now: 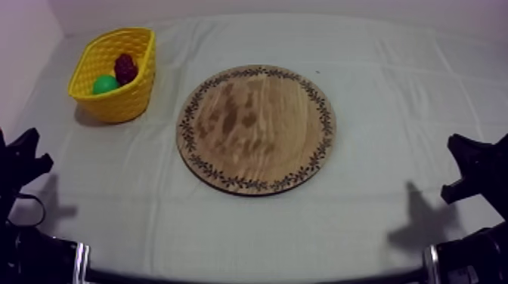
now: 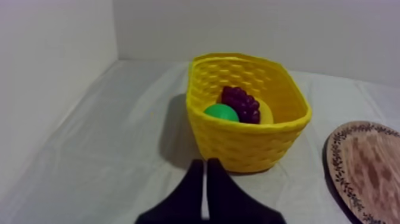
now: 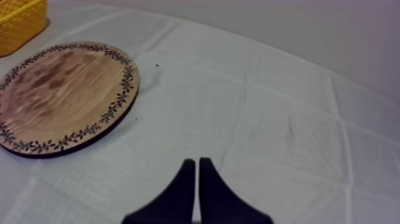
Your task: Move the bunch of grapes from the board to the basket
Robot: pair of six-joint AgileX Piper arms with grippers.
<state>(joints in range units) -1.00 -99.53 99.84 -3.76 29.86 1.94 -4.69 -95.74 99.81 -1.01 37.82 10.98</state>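
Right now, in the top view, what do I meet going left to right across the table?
left claw -> basket -> board -> right claw

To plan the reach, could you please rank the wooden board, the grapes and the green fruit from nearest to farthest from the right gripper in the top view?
From the right gripper, low at the right side:
1. Wooden board, in the middle.
2. Grapes, in the yellow basket at far left, on its board side.
3. Green fruit, just beyond the grapes.
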